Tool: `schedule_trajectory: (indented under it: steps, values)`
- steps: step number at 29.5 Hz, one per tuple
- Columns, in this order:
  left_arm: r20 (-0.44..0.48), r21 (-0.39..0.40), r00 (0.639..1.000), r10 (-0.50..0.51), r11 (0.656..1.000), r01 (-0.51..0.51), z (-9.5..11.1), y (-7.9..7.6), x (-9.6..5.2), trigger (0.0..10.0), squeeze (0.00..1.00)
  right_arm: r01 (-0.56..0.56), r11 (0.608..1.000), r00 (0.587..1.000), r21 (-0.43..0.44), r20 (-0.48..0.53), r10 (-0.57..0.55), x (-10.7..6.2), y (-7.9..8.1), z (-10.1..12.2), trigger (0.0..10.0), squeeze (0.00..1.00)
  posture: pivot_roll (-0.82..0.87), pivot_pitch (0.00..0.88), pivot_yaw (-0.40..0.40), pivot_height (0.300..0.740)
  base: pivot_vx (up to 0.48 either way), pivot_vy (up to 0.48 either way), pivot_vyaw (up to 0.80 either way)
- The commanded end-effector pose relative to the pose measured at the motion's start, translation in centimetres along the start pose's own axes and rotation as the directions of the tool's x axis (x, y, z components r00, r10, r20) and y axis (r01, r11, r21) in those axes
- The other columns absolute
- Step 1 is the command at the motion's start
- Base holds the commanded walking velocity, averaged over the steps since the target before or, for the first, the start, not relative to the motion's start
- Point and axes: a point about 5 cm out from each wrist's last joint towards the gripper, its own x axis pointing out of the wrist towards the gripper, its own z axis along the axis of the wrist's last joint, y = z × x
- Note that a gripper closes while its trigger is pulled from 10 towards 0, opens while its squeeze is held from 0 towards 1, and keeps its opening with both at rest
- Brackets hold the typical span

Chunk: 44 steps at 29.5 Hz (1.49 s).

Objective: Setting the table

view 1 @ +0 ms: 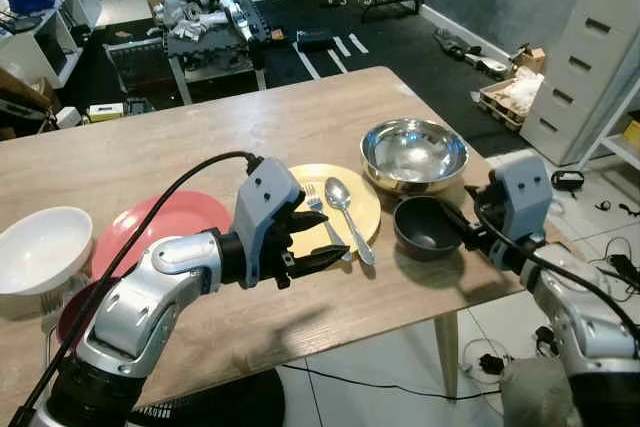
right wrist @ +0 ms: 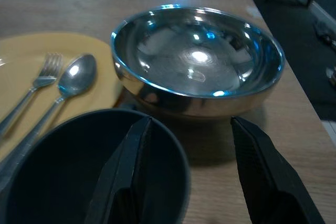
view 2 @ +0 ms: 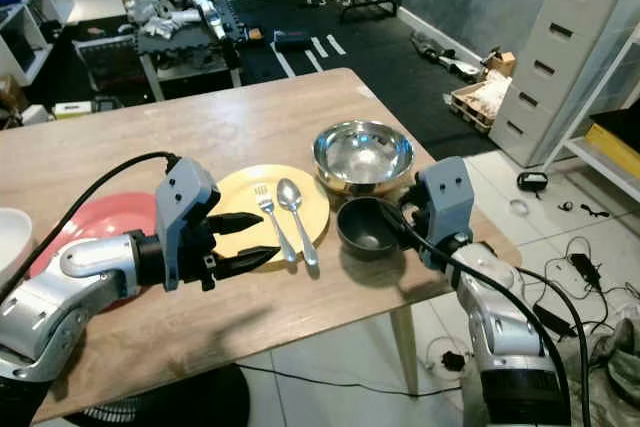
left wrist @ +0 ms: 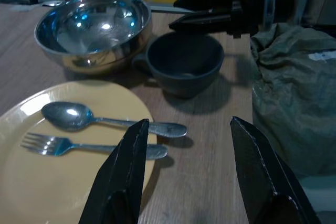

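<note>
Wooden table, left to right: white bowl at the left edge, red plate beside it. Left gripper over the near rim of the yellow plate, fingers spread, nothing between them. Fork and spoon lie side by side on that plate. Steel bowl behind the dark cup. Right gripper at the cup's rim, fingers apart, one above the cup, one outside. No legible writing anywhere.
</note>
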Motion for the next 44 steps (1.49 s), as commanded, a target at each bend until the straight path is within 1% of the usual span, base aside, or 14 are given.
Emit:
schedule_trajectory:
  steps: [1, 4, 6, 7, 8, 10, 14, 17, 21, 23, 28, 35, 43, 44]
  values:
    - [-0.006, 0.006, 1.000, 0.008, 1.000, -0.008, -0.2, -0.1, -0.2, 10.0, 0.00, 0.010, 1.000, 1.000, -0.008, -0.029, -0.010, 0.2, -0.3, -0.1, 10.0, 0.00, -0.03, 0.000, 0.107, 0.740, 0.000, 0.000, 0.00]
    - [-0.006, 0.003, 1.000, 0.012, 1.000, -0.012, -0.3, -0.1, -0.3, 10.0, 0.00, 0.014, 1.000, 0.999, -0.020, -0.047, -0.015, 0.4, -1.1, 0.4, 10.0, 0.00, -0.03, 0.000, 0.102, 0.740, 0.000, 0.000, 0.00]
    - [-0.006, 0.001, 1.000, 0.016, 1.000, -0.016, -0.3, -0.1, -0.4, 10.0, 0.00, -0.030, 0.999, 0.996, -0.022, -0.079, 0.028, 0.3, -1.4, 0.3, 10.0, 0.00, -0.04, 0.000, 0.103, 0.740, 0.000, 0.000, 0.00]
    - [-0.007, 0.001, 1.000, 0.016, 1.000, -0.016, -0.3, -0.1, -0.4, 10.0, 0.00, -0.056, 0.998, 0.994, -0.042, -0.100, 0.051, 0.1, -1.6, 0.3, 10.0, 0.00, -0.04, 0.000, 0.103, 0.740, 0.000, 0.000, 0.00]
    - [-0.007, 0.001, 1.000, 0.016, 1.000, -0.016, -0.3, -0.1, -0.4, 10.0, 0.00, -0.056, 0.998, 0.994, -0.042, -0.100, 0.051, 0.1, -1.6, 0.3, 10.0, 0.00, -0.04, 0.000, 0.103, 0.740, 0.000, 0.000, 0.00]
    - [-0.007, 0.000, 1.000, 0.016, 1.000, -0.016, -0.3, -0.1, -0.4, 10.0, 0.00, -0.111, 0.992, 0.987, -0.063, -0.128, 0.102, -0.4, -2.4, 0.7, 10.0, 0.00, -0.05, 0.000, 0.102, 0.740, 0.000, 0.000, 0.00]
    - [-0.006, -0.003, 1.000, 0.013, 1.000, -0.013, -0.4, -0.2, -0.2, 10.0, 0.00, -0.162, 0.985, 0.975, -0.061, -0.163, 0.150, -0.5, -3.7, 1.9, 10.0, 0.00, -0.06, 0.000, 0.101, 0.740, 0.000, 0.000, 0.00]
    - [-0.004, -0.003, 1.000, 0.013, 1.000, -0.013, -0.4, -0.2, -0.1, 10.0, 0.00, -0.174, 0.983, 0.968, -0.051, -0.190, 0.162, -0.3, -4.1, 2.0, 10.0, 0.00, -0.06, 0.000, 0.099, 0.740, 0.000, 0.000, 0.00]
    - [-0.003, -0.003, 1.000, 0.014, 1.000, -0.014, -0.4, -0.2, -0.1, 10.0, 0.00, -0.189, 0.981, 0.963, -0.053, -0.208, 0.174, -0.1, -4.1, 1.9, 10.0, 0.00, -0.06, 0.000, 0.097, 0.740, 0.000, 0.000, 0.00]
    - [-0.003, -0.004, 1.000, 0.017, 1.000, -0.017, -0.4, -0.2, -0.1, 10.0, 0.00, -0.218, 0.976, 0.951, -0.028, -0.229, 0.206, 0.0, -3.8, 1.5, 10.0, 0.00, -0.05, 0.000, 0.094, 0.740, 0.000, 0.000, 0.00]
    - [-0.005, -0.004, 1.000, 0.021, 1.000, -0.021, -0.5, -0.2, -0.3, 10.0, 0.00, -0.264, 0.965, 0.937, 0.012, -0.233, 0.259, 0.1, -3.1, 1.2, 10.0, 0.00, -0.05, 0.000, 0.092, 0.740, 0.000, 0.000, 0.00]
    - [-0.005, -0.006, 1.000, 0.026, 1.000, -0.026, -0.5, -0.2, -0.2, 10.0, 0.00, -0.290, 0.957, 0.918, -0.021, -0.290, 0.272, 0.4, -2.6, 0.2, 10.0, 0.00, -0.05, 0.000, 0.088, 0.740, 0.000, 0.000, 0.00]
    - [-0.003, -0.010, 0.999, 0.034, 0.999, -0.034, -0.5, -0.2, -0.2, 10.0, 0.00, -0.209, 0.977, 0.915, -0.035, -0.359, 0.183, 1.0, -3.5, -1.2, 10.0, 0.00, -0.04, 0.000, 0.082, 0.740, 0.000, 0.000, 0.00]
    - [-0.003, -0.010, 0.999, 0.035, 0.999, -0.035, -0.5, -0.2, -0.3, 10.0, 0.00, -0.207, 0.978, 0.914, -0.034, -0.363, 0.181, 1.0, -3.5, -1.3, 9.6, 0.00, -0.04, 0.000, 0.082, 0.740, 0.000, 0.000, 0.00]
